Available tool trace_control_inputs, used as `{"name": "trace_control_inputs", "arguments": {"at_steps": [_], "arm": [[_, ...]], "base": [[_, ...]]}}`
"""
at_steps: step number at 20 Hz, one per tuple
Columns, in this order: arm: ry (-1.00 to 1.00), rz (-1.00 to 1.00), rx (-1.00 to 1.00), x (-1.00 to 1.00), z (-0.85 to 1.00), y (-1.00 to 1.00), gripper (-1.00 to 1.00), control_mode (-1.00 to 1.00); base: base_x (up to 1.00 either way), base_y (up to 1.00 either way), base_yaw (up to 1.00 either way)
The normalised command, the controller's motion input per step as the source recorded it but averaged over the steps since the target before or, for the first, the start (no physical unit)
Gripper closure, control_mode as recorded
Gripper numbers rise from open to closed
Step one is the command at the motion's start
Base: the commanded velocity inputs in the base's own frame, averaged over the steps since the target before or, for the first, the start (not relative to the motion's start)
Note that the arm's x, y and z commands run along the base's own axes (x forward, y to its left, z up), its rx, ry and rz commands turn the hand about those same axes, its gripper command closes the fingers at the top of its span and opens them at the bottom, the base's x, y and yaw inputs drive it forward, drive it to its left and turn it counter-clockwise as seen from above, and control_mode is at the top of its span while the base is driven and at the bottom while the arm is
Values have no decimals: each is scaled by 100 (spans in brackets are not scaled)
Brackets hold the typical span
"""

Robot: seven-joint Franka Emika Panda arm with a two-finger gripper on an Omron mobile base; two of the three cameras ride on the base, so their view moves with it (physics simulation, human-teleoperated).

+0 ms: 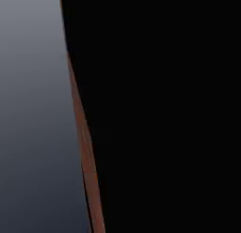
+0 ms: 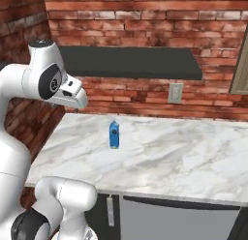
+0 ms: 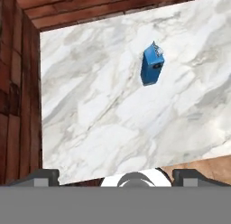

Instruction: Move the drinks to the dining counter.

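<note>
At the left of the right base view, the white robot arm (image 2: pixel 29 137) is rising beside the red brick wall (image 2: pixel 145 21). The slim blue gabled carton (image 2: pixel 114 134) is standing upright on the white-grey veined marble worktop (image 2: pixel 184 157) — under the dark wall shelf (image 2: pixel 131 62). In the hand view, the 2-finger gripper (image 3: pixel 115 177) is holding its tips wide apart and gripping nothing — well short of the carton.

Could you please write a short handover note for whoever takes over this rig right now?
Gripper: open, holding nothing, well above the marble worktop and looking down on it.
Blue carton: upright on that worktop, below the dark wall shelf, in front of the brick wall, nothing touching it.
Done: nothing that these views can confirm; the carton is not yet picked up.
Left: bring the gripper down over the carton, grasp it, carry it to the dining counter. The second drink and the dining counter would have to be found first.
</note>
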Motion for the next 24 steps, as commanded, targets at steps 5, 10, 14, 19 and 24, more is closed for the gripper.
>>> {"name": "trace_control_inputs", "arguments": {"at_steps": [5, 10, 14, 19, 24], "arm": [[0, 0, 0, 0, 0, 0, -100, 100], [0, 0, 0, 0, 0, 0, -100, 100], [0, 0, 0, 0, 0, 0, -100, 100], [0, 0, 0, 0, 0, 0, -100, 100], [0, 0, 0, 0, 0, 0, -100, 100]], "base": [[-100, -36, -4], [40, -69, 0], [100, -92, 0], [100, 87, 8], [66, 100, 35]]}}
